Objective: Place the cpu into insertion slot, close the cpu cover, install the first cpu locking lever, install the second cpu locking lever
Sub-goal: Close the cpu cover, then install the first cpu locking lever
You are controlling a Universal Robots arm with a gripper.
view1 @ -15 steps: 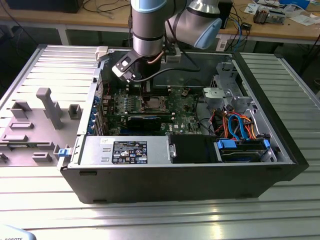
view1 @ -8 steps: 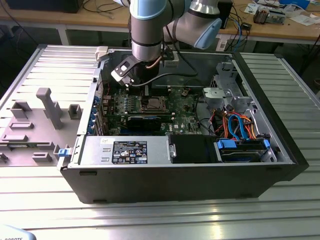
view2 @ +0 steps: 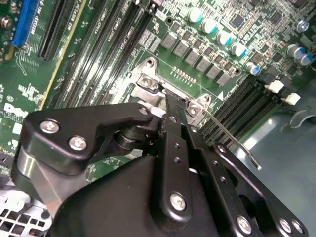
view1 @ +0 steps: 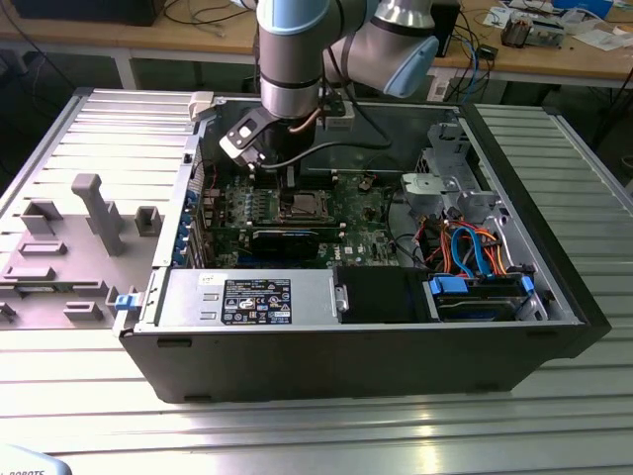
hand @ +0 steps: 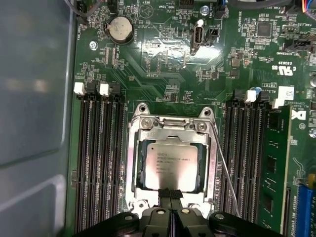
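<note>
**Robotics lab bench**

This is a lab or workshop set up for robot trials. An industrial robot arm (view1: 297, 59) reaches into an open desktop computer case (view1: 346, 366), which lies on a ribbed metal table (view1: 316, 435). Grey holding jigs (view1: 99, 213) stand on the table at the exterior view's left. Behind, wooden benches (view1: 178, 35) carry cables (view1: 213, 15) and loose electronic parts.

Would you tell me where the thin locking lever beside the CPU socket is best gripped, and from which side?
Probably the locking lever near its bent free end, from above, pinched across the wire: it slants clear over the memory slots.
</note>
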